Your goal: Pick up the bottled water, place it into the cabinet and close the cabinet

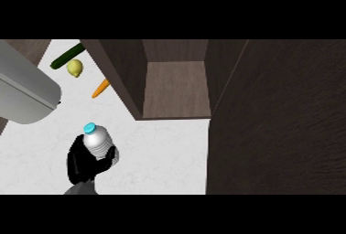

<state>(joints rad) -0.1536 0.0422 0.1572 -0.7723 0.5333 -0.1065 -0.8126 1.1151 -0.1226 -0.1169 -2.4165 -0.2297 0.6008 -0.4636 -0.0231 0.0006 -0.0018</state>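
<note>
One hand (84, 162) visible, black fingers curled round bottled water (98, 140), blue cap up, held above white counter (162, 160) left of and below open cabinet (175, 87). We spot cucumber (67, 56), lemon (75, 67), carrot (100, 88) left of cabinet.

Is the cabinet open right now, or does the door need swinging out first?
Open. The cabinet shows its bare inner shelf, and its door stands swung out at the right. The bottled water is outside, in the left hand.

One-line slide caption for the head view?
Left hand holds clear blue-capped water bottle before open dark wooden cabinet.
</note>
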